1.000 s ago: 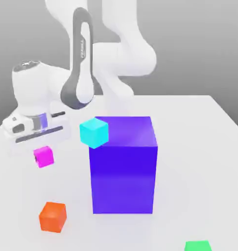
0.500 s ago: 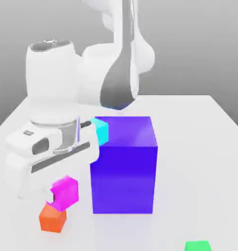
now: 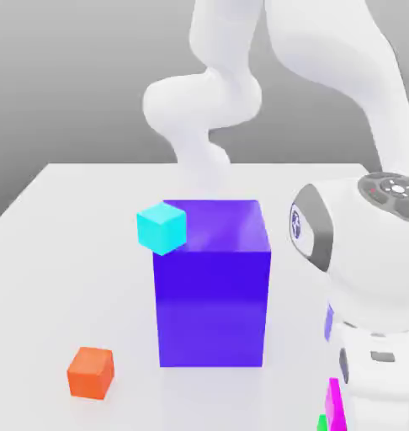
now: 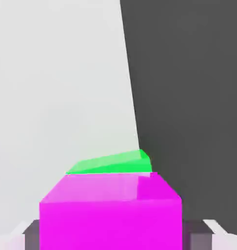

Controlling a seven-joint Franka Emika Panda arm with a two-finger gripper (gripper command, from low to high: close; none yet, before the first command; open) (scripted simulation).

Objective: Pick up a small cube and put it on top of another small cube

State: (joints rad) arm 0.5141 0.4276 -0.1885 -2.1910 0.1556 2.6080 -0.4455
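Exterior view: white table [image 3: 65, 252], grey backdrop.

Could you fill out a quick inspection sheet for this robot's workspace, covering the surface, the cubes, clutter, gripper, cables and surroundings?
Surface: white table, plain.
Job's things: magenta cube sits directly above the green cube, near the table's edge; contact between them cannot be told.
Clutter: big purple-blue block, cyan cube at its upper corner, orange cube on the table.
Gripper: gripper at the magenta cube, its grey fingers on either side; grip cannot be told.
Cables: nothing seen.
Surroundings: plain grey backdrop.
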